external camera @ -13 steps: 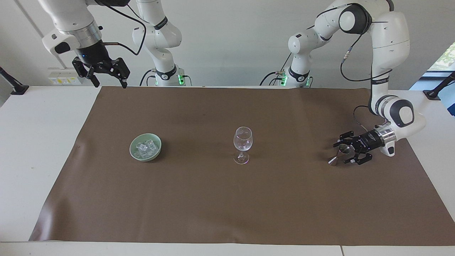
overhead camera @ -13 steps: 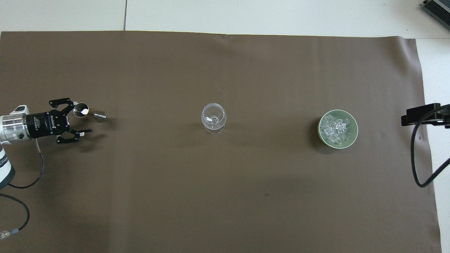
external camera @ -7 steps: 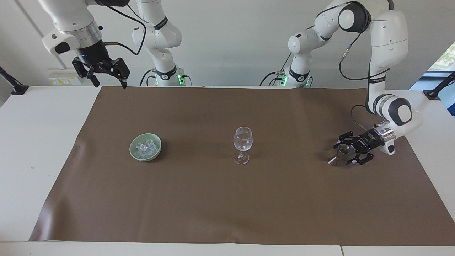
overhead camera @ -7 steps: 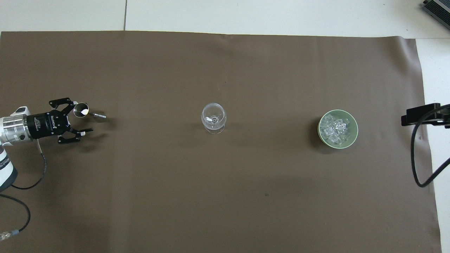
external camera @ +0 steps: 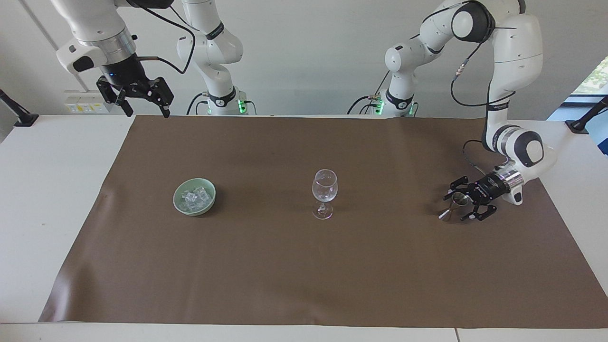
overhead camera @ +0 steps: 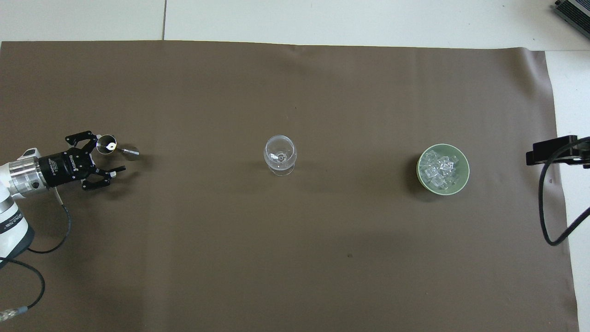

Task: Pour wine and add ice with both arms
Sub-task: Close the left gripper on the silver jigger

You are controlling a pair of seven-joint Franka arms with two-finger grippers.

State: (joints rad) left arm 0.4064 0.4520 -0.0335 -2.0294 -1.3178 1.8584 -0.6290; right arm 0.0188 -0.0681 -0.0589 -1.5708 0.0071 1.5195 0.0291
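Note:
A small metal jigger (external camera: 452,205) (overhead camera: 113,146) stands upright on the brown mat toward the left arm's end of the table. My left gripper (external camera: 457,207) (overhead camera: 109,154) lies low and sideways, open, with the jigger between its fingers. An empty-looking wine glass (external camera: 324,190) (overhead camera: 280,155) stands mid-mat. The pale green bowl (external camera: 211,191) (overhead camera: 466,171) of ice (external camera: 193,195) (overhead camera: 440,168) sits toward the right arm's end. My right gripper (external camera: 147,113) waits open, raised over the mat's corner by its base, and shows at the right edge of the overhead view. No wine shows.
The brown mat (external camera: 285,275) (overhead camera: 295,258) covers most of the white table. The right arm's black gripper with a cable (overhead camera: 553,153) hangs above the table beside the bowl's end. A loose cable (overhead camera: 46,240) trails from the left arm's wrist.
The left arm's wrist has shifted a little and its gripper has turned slightly around the jigger. The right arm, glass and bowl have stayed put.

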